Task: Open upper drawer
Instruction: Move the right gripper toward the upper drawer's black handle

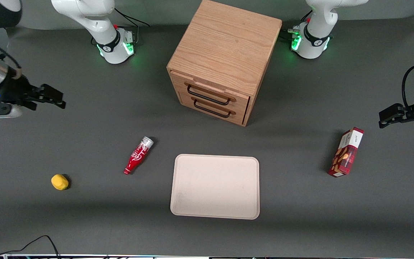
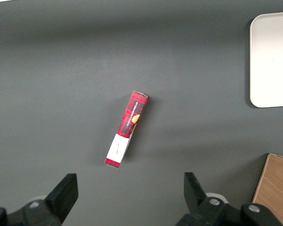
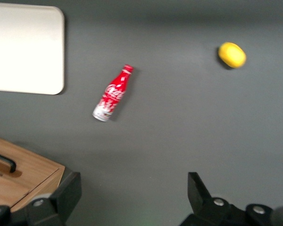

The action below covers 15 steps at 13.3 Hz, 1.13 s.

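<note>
Front view: upper drawer (image 1: 212, 94) sits flush in the cabinet (image 1: 225, 61), seemingly closed; gripper (image 1: 54, 98), fingers spread wide, hangs well apart toward the working arm's end. Right wrist view: bottle (image 3: 112, 93) lies near the cabinet's corner (image 3: 26, 176).

Dark grey matte tabletop (image 1: 84, 223) spreading edge to edge, green light (image 1: 135, 59) glowing on it at eleven and one o'clock, oak cabinet (image 1: 225, 46) casting soft shadow at twelve o'clock

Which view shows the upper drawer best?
Front view: the upper drawer shows shut, handle fully visible, and the open gripper is far off toward the working arm's end. Right wrist view catches only a cabinet corner; left wrist view shows another.
</note>
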{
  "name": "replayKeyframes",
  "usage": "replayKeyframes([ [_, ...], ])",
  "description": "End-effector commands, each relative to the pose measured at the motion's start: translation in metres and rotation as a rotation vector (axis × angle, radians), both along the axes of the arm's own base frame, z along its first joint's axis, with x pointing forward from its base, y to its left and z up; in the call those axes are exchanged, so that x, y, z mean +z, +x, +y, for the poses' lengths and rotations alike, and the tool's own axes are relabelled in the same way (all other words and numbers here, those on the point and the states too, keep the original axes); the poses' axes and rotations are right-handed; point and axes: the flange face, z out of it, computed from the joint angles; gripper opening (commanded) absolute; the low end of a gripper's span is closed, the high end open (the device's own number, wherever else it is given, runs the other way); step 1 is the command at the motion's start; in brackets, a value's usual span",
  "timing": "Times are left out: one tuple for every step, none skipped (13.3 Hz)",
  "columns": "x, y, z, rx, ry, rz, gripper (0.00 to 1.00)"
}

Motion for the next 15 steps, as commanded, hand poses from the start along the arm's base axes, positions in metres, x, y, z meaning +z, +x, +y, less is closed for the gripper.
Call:
replayKeyframes([
  [0.004, 0.004, 0.077, 0.254, 0.045, -0.007, 1.00],
  [-0.002, 0.002, 0.107, 0.334, 0.100, 0.008, 1.00],
  [-0.012, -0.001, 0.138, 0.406, 0.151, 0.032, 1.00],
  [-0.020, -0.004, 0.170, 0.495, 0.185, 0.044, 1.00],
  [-0.025, -0.006, 0.198, 0.569, 0.212, 0.050, 1.00],
  [-0.035, -0.009, 0.229, 0.636, 0.245, 0.065, 1.00],
  [-0.046, -0.009, 0.253, 0.701, 0.284, 0.077, 1.00],
  [-0.063, -0.005, 0.271, 0.760, 0.307, 0.076, 1.00],
  [-0.078, -0.011, 0.301, 0.843, 0.310, 0.050, 1.00],
  [-0.090, -0.018, 0.327, 0.897, 0.279, 0.015, 1.00],
  [-0.104, -0.024, 0.349, 0.936, 0.259, 0.000, 1.00],
  [-0.119, -0.026, 0.362, 0.958, 0.250, -0.008, 1.00],
  [-0.128, -0.030, 0.375, 0.981, 0.240, -0.024, 1.00],
  [-0.140, -0.034, 0.383, 0.996, 0.236, -0.023, 1.00],
  [-0.151, -0.038, 0.388, 1.003, 0.239, -0.015, 1.00],
])
